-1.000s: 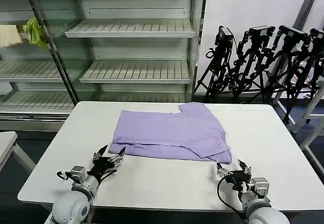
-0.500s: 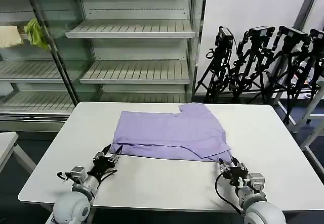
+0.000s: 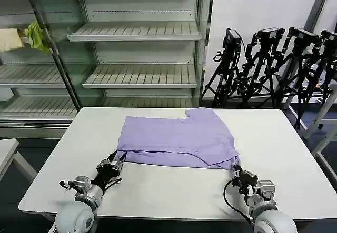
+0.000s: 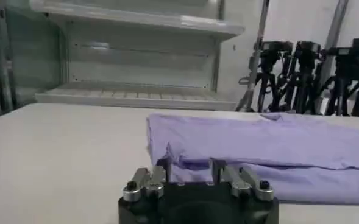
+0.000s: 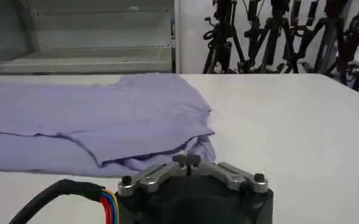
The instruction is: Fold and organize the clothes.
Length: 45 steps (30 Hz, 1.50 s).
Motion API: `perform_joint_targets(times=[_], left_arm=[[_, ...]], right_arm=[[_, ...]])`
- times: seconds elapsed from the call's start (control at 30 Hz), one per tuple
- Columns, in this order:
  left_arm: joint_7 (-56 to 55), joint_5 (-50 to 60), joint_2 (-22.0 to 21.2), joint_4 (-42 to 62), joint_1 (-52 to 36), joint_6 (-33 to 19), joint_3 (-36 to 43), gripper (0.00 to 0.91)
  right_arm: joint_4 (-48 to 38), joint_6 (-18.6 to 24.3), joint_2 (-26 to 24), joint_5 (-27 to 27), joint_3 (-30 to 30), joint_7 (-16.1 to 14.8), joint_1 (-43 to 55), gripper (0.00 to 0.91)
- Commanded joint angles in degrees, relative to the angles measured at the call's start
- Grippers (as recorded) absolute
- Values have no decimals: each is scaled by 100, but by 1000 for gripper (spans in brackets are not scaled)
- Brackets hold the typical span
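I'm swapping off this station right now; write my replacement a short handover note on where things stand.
Left gripper: at the near left corner of the lavender T-shirt, fingers either side of the hem.
Right gripper: shut at the near right corner.
T-shirt: lies flat mid-table, already folded over itself, one sleeve layered on top.
Done: first fold, both corners reached.
Left: probably lift the near edge, fold it away, then tidy.

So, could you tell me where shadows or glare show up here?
Head view: even light, thin shadow under the shirt on the table. Left wrist view: dark shadow in the shirt's fold by the left tool. Right wrist view: table brightly lit.
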Motion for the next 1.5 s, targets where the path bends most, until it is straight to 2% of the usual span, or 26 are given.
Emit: perform_joint_targets(times=[0.03, 0.13, 0.27, 0.5, 0.8, 0.87, 0.9, 0.93, 0.97, 1.0, 1.3, 1.5], left_arm=[[7, 31, -11, 305, 11, 38, 4, 675], [14, 41, -4, 378, 3, 36, -9, 746], [27, 46, 7, 442, -7, 41, -16, 746], [56, 96, -7, 629, -30, 40, 13, 685], [67, 118, 34, 927, -6, 48, 23, 695], [60, 110, 60, 971, 10, 99, 28, 746], [53, 105, 82, 972, 28, 133, 32, 776], [47, 96, 108, 954, 46, 174, 31, 846], [37, 54, 133, 927, 60, 220, 27, 846], [20, -19, 188, 873, 87, 281, 16, 907], [-53, -245, 488, 312, 129, 958, -95, 907], [-120, -358, 630, 230, 142, 1221, -102, 907]], right_arm=[[3, 9, 8, -12, 0, -2, 7, 10], [26, 8, 17, -11, 4, 0, -8, 10], [42, 10, 14, -10, 12, 3, -12, 10], [56, 6, 15, -6, -3, 7, 1, 10], [67, 9, 24, -6, -12, -5, -61, 10], [80, 10, 18, 1, -8, -6, -67, 10], [89, 9, 10, 3, -5, -5, -69, 10], [96, 10, 3, 8, -2, -2, -67, 10], [102, 10, -13, 13, 1, -3, -68, 10], [110, 8, -26, 20, 5, -1, -68, 10], [70, 18, -40, 53, -7, -10, -40, 10], [13, 35, -11, 66, -53, -25, 6, 10]])
